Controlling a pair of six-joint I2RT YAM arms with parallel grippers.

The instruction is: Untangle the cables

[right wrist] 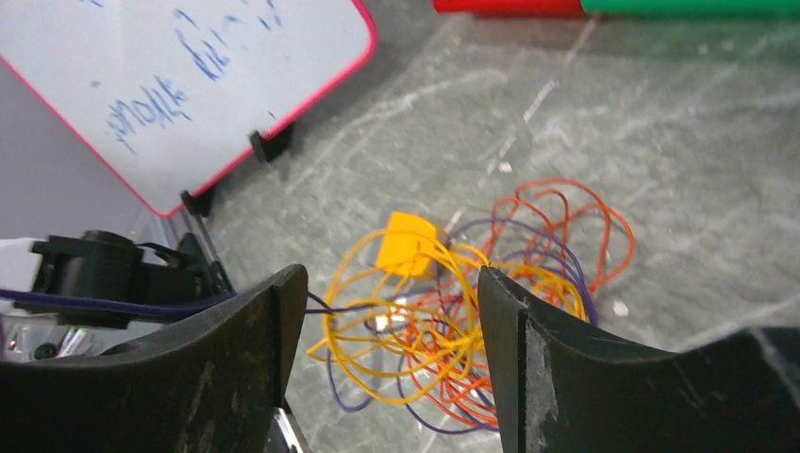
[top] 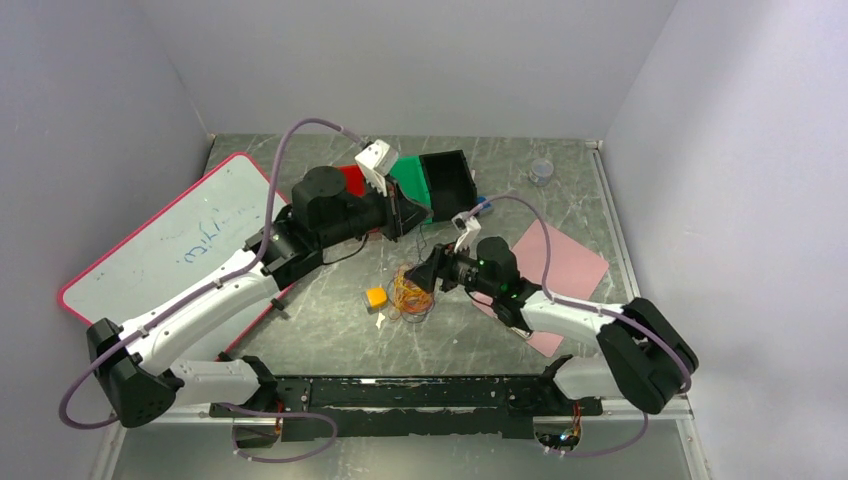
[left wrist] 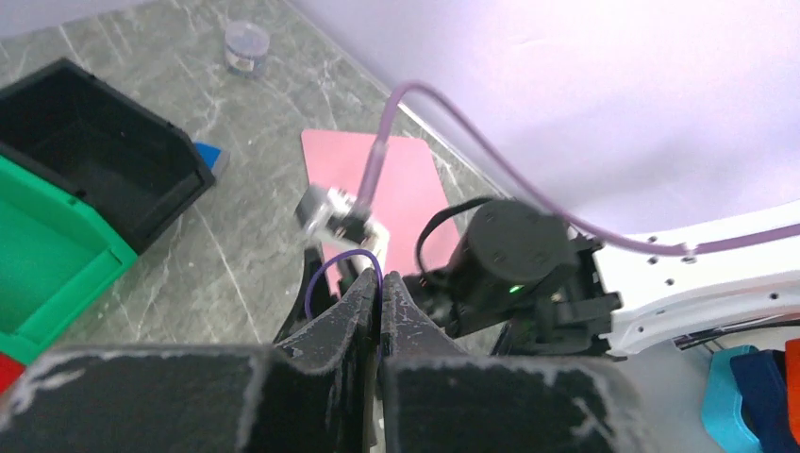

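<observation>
The cables (top: 410, 292) lie in a loose heap near the middle of the table (top: 330, 330), between the 2 arms. From the right wrist the cables (right wrist: 453, 321) are thin loops piled over each other: yellow ones in front, orange and red ones spreading behind and to the right, with purple strands threading through. A small orange-yellow block (right wrist: 408, 243) sits against the left side of the heap, with yellow loops touching it.

The right hand (right wrist: 391, 283) is low beside the pile, its 2 fingers spread wide and empty, the tangle showing in the gap between them. The left hand (left wrist: 380, 307) is raised behind the heap near the green bin (top: 410, 180), fingers pressed together on a purple cable (left wrist: 347, 252) that arches out above them.
</observation>
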